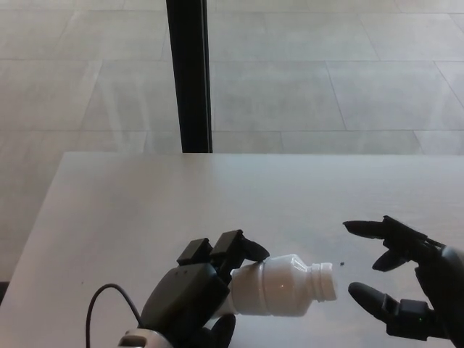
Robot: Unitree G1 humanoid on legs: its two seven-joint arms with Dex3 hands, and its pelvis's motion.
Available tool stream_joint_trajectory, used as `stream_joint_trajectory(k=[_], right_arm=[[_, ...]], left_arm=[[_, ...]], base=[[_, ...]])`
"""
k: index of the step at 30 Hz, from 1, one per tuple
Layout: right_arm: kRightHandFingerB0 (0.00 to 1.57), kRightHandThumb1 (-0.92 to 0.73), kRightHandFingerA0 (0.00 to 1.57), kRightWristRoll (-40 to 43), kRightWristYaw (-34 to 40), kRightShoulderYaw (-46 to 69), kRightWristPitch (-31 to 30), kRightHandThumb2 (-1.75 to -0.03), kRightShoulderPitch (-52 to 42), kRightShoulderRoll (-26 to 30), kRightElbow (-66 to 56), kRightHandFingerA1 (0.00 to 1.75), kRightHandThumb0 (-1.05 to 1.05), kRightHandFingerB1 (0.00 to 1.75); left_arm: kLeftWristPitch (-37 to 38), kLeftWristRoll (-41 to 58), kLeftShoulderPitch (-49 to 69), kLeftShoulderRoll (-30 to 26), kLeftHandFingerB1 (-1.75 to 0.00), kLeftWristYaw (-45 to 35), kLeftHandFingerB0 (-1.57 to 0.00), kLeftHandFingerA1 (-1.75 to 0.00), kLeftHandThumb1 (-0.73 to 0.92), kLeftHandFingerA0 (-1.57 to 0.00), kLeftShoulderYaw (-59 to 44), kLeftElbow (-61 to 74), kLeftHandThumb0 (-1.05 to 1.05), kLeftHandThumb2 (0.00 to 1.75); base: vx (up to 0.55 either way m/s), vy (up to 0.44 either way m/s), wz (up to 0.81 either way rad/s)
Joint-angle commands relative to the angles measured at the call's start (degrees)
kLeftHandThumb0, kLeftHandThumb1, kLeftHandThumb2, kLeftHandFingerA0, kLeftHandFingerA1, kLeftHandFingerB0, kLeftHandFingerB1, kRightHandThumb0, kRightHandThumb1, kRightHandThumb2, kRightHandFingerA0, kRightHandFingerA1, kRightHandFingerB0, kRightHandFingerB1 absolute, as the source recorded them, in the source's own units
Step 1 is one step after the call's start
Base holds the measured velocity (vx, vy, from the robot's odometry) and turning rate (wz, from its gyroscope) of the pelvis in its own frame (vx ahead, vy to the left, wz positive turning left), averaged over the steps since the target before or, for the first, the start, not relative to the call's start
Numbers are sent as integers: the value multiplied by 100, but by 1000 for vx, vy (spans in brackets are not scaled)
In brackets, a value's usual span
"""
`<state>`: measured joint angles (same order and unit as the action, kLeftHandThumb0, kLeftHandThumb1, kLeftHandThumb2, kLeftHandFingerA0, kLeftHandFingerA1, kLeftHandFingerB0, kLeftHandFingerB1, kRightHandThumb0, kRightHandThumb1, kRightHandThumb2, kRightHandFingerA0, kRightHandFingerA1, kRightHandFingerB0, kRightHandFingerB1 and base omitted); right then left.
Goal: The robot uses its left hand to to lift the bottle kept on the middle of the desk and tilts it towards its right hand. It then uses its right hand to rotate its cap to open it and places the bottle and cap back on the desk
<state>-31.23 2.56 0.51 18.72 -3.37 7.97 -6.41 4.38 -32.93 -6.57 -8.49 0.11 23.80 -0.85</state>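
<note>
I find nothing to read here — no words, numbers, brand marks or signs on any surface. The bottle (279, 288) that my left hand (190, 299) holds is plain white, with no label or print on the side that shows. The desk (181, 203) bears no writing, and my right hand (409, 290) carries no lettering I can make out — only black casing.

Pale tiled floor (304, 80), black post (188, 72), possibly window frame; white desk (130, 210).
</note>
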Motion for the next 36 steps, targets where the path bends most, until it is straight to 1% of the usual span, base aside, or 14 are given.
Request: stream_joint_trajectory(k=[1,7,8,10,13,14,17,22,23,25,26,27,29,36], right_arm=[[53,-64,62,102,2,-62,-168,-60,-91,145,15,112,-58,42],[50,-64,60,112,-101,-319,-217,-60,-67,182,-139,113,-60,44],[43,-53,71,107,-70,-347,-197,-95,-37,186,-120,100,-59,57],[42,-53,70,121,-61,-372,-228,-95,-34,198,-136,101,-59,57],[50,-65,60,118,-81,-439,-375,-60,29,144,-225,115,-58,43],[50,-65,60,134,-72,-451,-403,-60,63,132,-240,114,-58,44],[51,-65,62,138,-31,-470,-402,-60,90,153,-228,112,-59,44],[49,-66,60,112,62,-483,-331,-61,200,176,-116,116,-58,45],[42,-55,70,108,77,-491,-323,-96,206,173,-98,102,-60,58],[42,-55,70,124,79,-484,-352,-96,216,166,-87,101,-60,58],[50,-66,62,127,81,-478,-359,-60,205,169,-85,113,-57,45],[42,-54,71,129,90,-467,-365,-96,191,173,-67,100,-59,58],[43,-54,71,109,105,-461,-384,-96,180,175,-51,100,-59,58],[49,-65,62,81,64,-430,-485,-60,163,256,31,117,-56,45]], left_arm=[[176,35,-30,0,-153,157,-111,-174,41,-118,-74,-50,25,174],[227,-12,-118,48,-151,264,-111,-172,41,-119,-74,-88,28,175],[240,-74,-129,26,-136,288,-131,-143,79,-138,-50,-89,20,148],[251,-56,-127,35,-150,299,-112,-171,41,-120,-49,-99,29,175],[171,63,-60,74,-152,180,-108,-175,38,-114,-56,-56,25,174],[167,35,-65,56,-131,169,-125,-138,77,-131,-55,-33,18,145],[224,68,-62,71,-153,203,-112,-173,42,-119,-69,-78,29,175],[149,56,-60,80,-152,165,-110,-172,41,-116,-71,-53,28,175],[205,46,-66,73,-152,205,-110,-172,40,-115,-67,-83,28,175],[214,50,-79,85,-153,215,-107,-174,36,-112,-65,-97,27,174],[218,72,-78,103,-153,220,-111,-174,43,-119,-69,-113,26,173],[233,101,-78,121,-152,229,-111,-174,42,-118,-76,-140,26,172],[126,75,-63,122,-152,178,-109,-174,43,-117,-78,-72,27,171],[190,106,-92,98,-153,194,-110,-174,45,-117,-123,-107,25,170]], base=[[0,0,0],[0,0,0],[0,0,0],[0,0,0],[0,0,0],[0,0,0],[0,0,0],[0,0,0],[0,0,0],[0,0,0],[0,0,0],[0,0,0],[0,0,0],[0,0,0]])
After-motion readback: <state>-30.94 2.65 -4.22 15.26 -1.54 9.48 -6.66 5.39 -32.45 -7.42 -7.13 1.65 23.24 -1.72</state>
